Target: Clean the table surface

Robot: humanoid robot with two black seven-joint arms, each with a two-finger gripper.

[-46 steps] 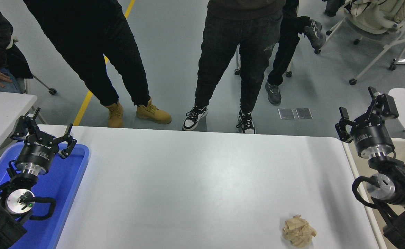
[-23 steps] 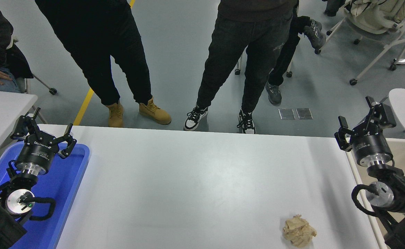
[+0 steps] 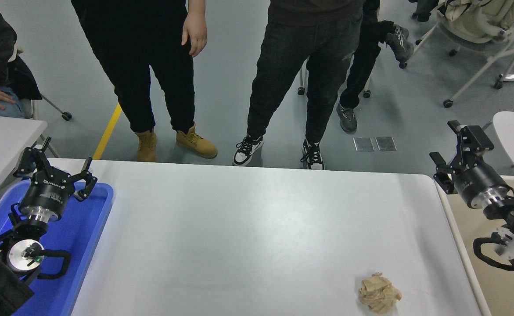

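Right end effector (image 3: 449, 151) turned, open, empty

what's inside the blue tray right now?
The blue tray shows only bare blue floor. The left gripper is above its far end with fingers spread, holding nothing. The arm hides the tray's near-left part, so anything there cannot be seen.

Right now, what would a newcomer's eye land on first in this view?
Probably the crumpled tan paper wad, alone on the white table near its front right. Next, the blue tray at the table's left end, with the left gripper hanging open above it. The right gripper hangs open off the right edge, far from the wad, and people stand along the far side.
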